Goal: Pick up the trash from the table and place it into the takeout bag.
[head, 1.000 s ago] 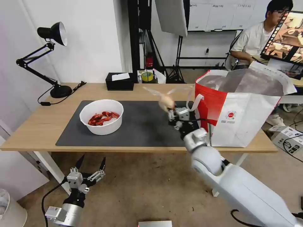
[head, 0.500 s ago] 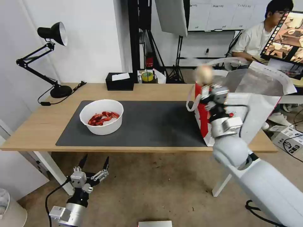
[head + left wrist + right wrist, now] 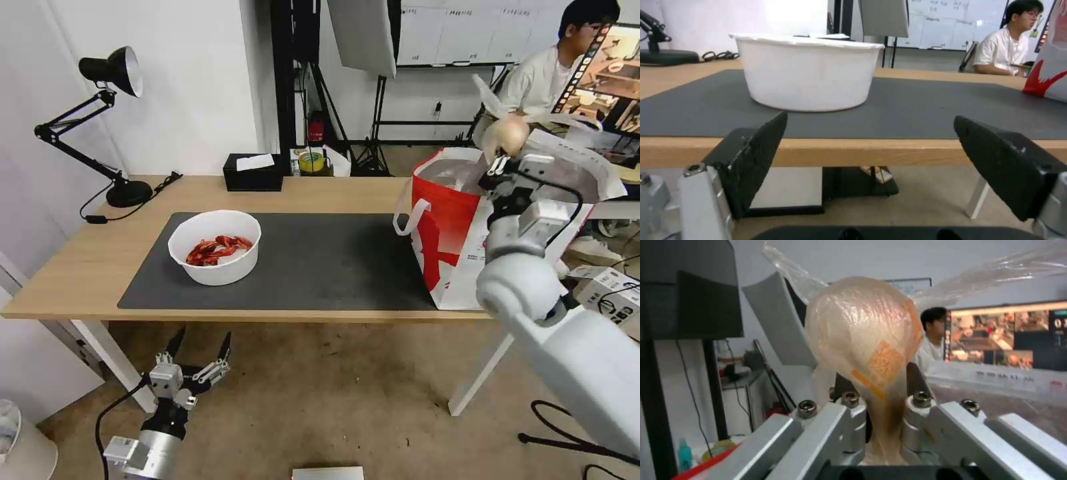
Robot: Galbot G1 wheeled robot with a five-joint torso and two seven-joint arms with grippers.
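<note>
1. The right gripper is raised above the open mouth of the takeout bag, with its fingers pinched on the neck of the clear bag with the beige lump.
2. The lump stands up above the fingers, and the loose clear plastic flares out to both sides of it; in the right wrist view the clear bag carries orange printed marks.
3. The takeout bag stands upright at the right end of the counter, partly on the dark grey mat, its red side panel facing the bowl and its foil lining showing at the top.
4. The white bowl of red crayfish shells sits on the left part of the mat, well apart from the takeout bag.
5. The left gripper is held level in front of the counter's front edge, near the bowl's side, with its fingers spread wide and holding nothing.
6. A black tissue box rests at the back edge of the counter, and a black desk lamp stands at the far left corner.
</note>
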